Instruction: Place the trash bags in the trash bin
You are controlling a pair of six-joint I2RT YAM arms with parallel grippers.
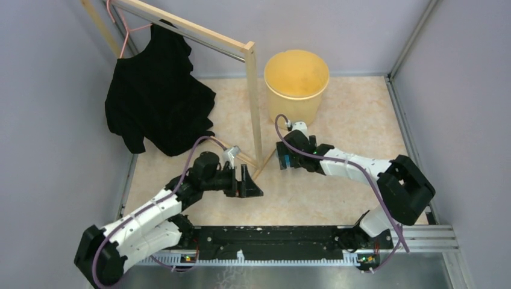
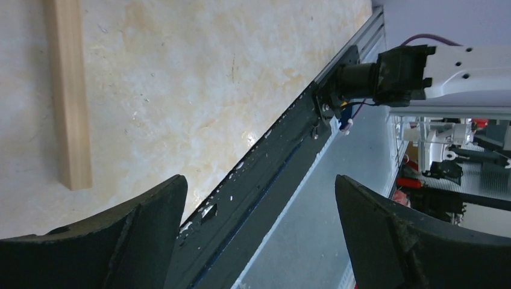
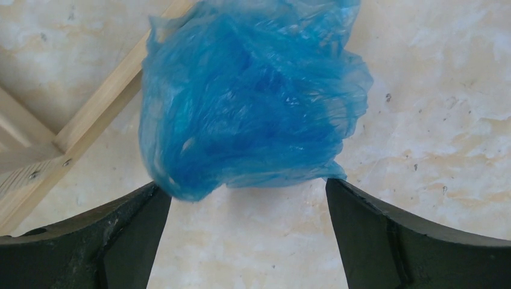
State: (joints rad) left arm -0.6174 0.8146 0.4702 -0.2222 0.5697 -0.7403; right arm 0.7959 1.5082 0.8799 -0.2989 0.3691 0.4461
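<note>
A crumpled blue trash bag (image 3: 253, 96) lies on the marbled floor against the wooden rack's foot. My right gripper (image 3: 248, 189) stands open just short of it, both fingertips near the bag's lower edge and nothing between them. In the top view this gripper (image 1: 283, 160) hovers low, close in front of the trash bin (image 1: 296, 84), a round pale yellow-orange bucket that stands upright by the rack's post. My left gripper (image 1: 252, 183) is open and holds nothing, near the rack's foot; its own view shows it (image 2: 259, 186) over the black base rail (image 2: 265, 180).
A wooden rack (image 1: 253, 102) stands left of the bin, with a black garment (image 1: 159, 99) on a pink hanger. Its foot bars (image 3: 90, 114) run beside the bag. Grey walls close in the floor on three sides. The arms' rail (image 1: 271, 241) crosses the near edge.
</note>
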